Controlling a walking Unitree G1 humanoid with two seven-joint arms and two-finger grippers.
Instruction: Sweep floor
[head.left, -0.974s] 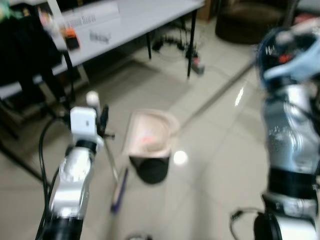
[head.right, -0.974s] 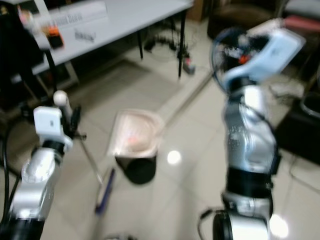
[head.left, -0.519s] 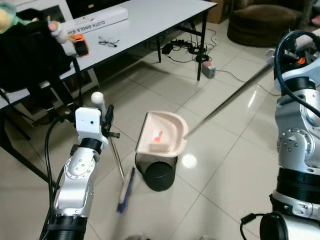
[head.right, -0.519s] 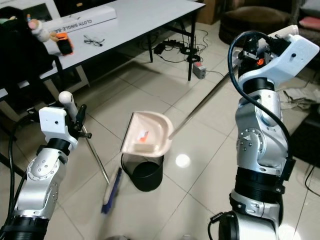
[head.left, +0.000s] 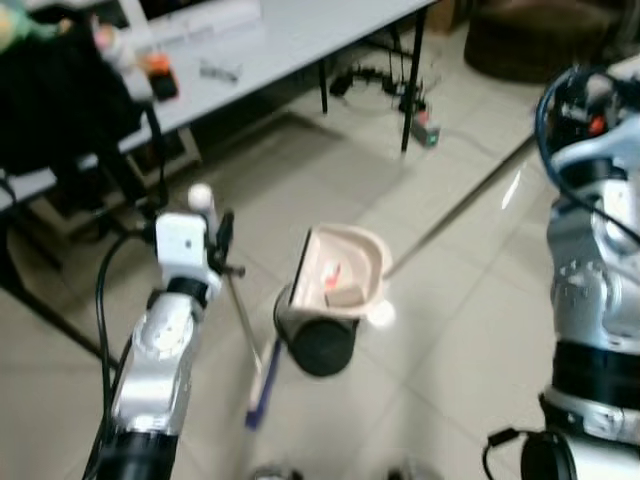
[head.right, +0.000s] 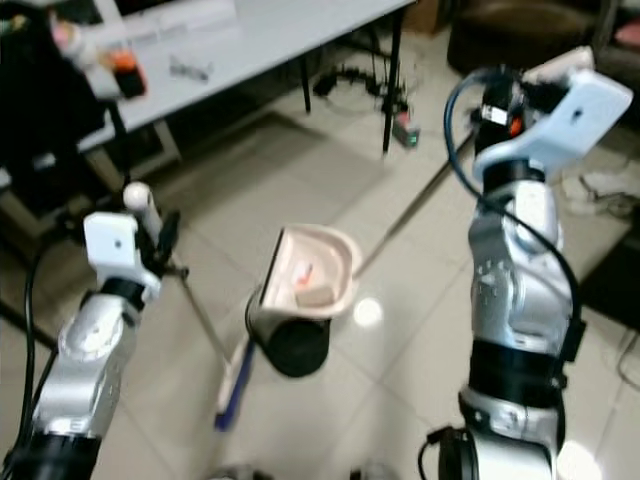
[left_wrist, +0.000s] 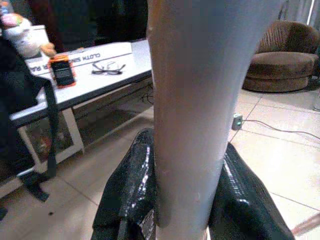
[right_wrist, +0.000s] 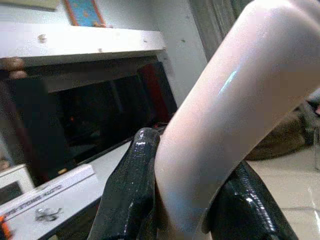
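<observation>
The dustpan (head.right: 318, 268) hangs tipped over the mouth of a black bin (head.right: 285, 340) on the tiled floor (head.right: 420, 300), in the middle of the scene, with a pale lump and an orange scrap lying in its tray. Its long handle (head.right: 405, 215) runs from the tray up and away to the far right, to the right gripper (right_wrist: 192, 200), whose fingers are clenched around the pale upper end. So the pan's long axis slants from near-left and low to far-right and high, its open mouth tilted down toward the bin.

The left gripper (left_wrist: 182, 200) grasps the broom handle (left_wrist: 200, 100), fingers clamped on either side of it. The broom (head.right: 205, 325) slopes from a white knob at the top, on the left, down to its blue brush head (head.right: 232, 390) on the floor just beside the bin, nearer the robot.

Both tools look light and stiff, with smooth and probably slippery shafts, so a firm hold high on each shaft suits them; the long dustpan handle gives plenty of leverage, and a small twist at the wrist should swing the tray a good deal. The frames are blurred, so whether the pan's lip touches the bin rim is hard to tell.

A grey worktop (head.left: 300, 40) stands at the far left, with cables on the floor beyond it.
</observation>
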